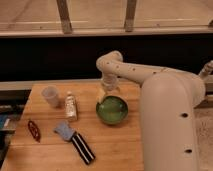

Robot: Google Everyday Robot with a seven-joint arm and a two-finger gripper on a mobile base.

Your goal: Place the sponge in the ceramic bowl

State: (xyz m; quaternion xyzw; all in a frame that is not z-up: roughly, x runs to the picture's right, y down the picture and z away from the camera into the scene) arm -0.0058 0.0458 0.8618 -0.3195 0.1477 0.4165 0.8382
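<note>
The sponge [63, 130] is a small pale blue-grey pad lying flat on the wooden table [115, 150], front left, touching the end of a black striped strap. The ceramic bowl [112, 110] is round and glossy green, and it stands mid-table with nothing inside. My gripper [103, 95] hangs from the white arm just over the bowl's back-left rim, far from the sponge. It is open and holds nothing.
A translucent white cup [50, 95] and a white tube [70, 105] stand at the back left. The black strap [82, 148] with white stripes lies front centre, and a small red object [34, 130] lies near the left edge. My white robot body [167, 125] fills the right side.
</note>
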